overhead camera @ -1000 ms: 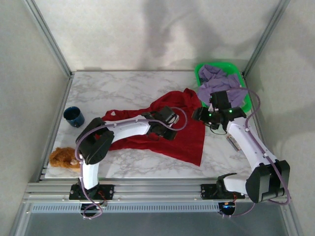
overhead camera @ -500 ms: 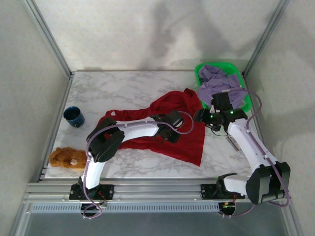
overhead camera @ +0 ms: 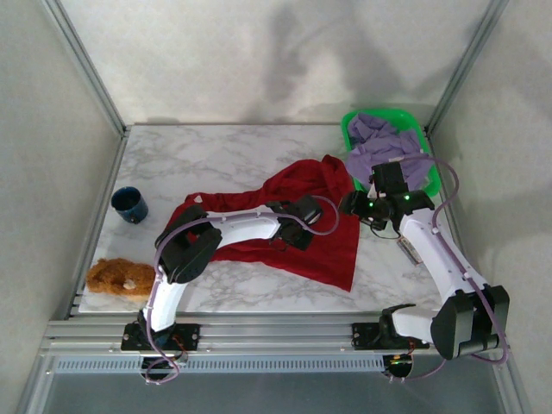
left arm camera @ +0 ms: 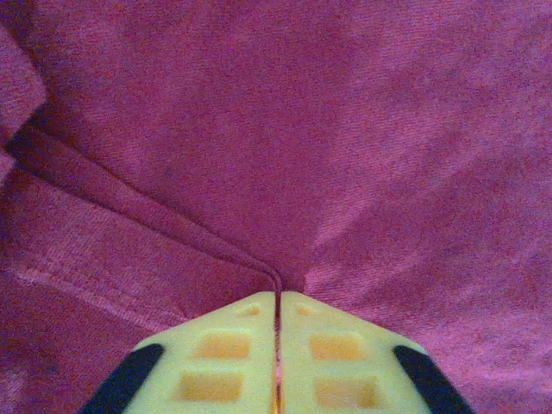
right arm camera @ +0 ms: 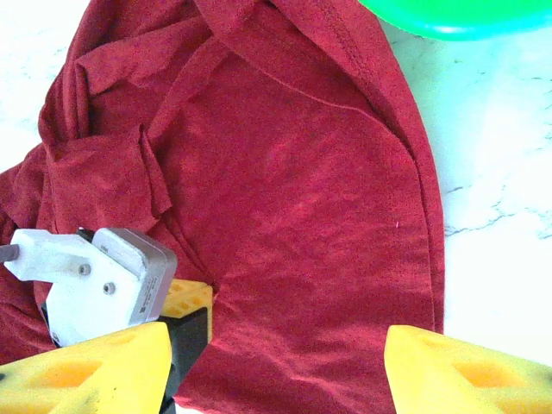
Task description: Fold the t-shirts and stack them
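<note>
The deep red t-shirt (overhead camera: 332,237) lies crumpled and half spread on the middle of the marble table. My left gripper (overhead camera: 299,231) presses down on its middle. In the left wrist view that gripper (left arm camera: 278,295) is shut, with a raised fold of the red t-shirt (left arm camera: 345,129) pinched between its yellow fingers. My right gripper (overhead camera: 349,204) hovers over the shirt's right part. Its fingers (right arm camera: 466,371) stand wide open above the red t-shirt (right arm camera: 302,190), holding nothing. The pale lavender t-shirt (overhead camera: 384,147) is bunched up in the green basket (overhead camera: 355,116) at the back right.
A dark blue cup (overhead camera: 129,204) stands near the table's left edge, and a fuzzy orange-brown lump (overhead camera: 116,276) lies at the front left corner. The basket rim (right arm camera: 448,21) runs along the top of the right wrist view. Bare marble (overhead camera: 207,159) stretches behind the red shirt.
My left gripper slid a little to the right over the red shirt, then closed on a fold of it. The right arm has hardly moved.
</note>
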`<state>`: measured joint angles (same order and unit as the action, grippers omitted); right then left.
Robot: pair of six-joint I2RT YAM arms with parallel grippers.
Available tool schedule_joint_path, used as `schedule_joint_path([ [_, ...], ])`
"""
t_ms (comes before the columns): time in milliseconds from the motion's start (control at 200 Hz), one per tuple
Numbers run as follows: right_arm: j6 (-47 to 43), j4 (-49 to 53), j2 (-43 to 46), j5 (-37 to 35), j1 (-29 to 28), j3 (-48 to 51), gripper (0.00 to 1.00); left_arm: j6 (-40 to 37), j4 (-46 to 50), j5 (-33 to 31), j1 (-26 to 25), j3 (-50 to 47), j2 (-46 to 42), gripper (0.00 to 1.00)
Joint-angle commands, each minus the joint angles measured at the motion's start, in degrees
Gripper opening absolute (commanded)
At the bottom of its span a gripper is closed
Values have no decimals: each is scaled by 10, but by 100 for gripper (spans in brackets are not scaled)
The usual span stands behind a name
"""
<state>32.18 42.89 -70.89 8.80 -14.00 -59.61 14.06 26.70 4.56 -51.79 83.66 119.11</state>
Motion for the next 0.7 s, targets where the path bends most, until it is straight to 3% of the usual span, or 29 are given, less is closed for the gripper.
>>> schedule_joint_path([
  [0, -8, 10, 13, 1, 4, 4, 67, -1, 13, -26, 5, 10, -8, 1],
  [365, -1, 5, 10, 11, 3, 11, 67, -2, 20, -46, 54, -8, -73, 0],
  [511, 17, -12, 4, 30, -5, 33, 66, 0, 24, -47, 137, -34, -168, 0],
  [696, 53, -53, -34, 25, -66, 44, 66, -29, 54, -71, 277, -35, -272, 0],
])
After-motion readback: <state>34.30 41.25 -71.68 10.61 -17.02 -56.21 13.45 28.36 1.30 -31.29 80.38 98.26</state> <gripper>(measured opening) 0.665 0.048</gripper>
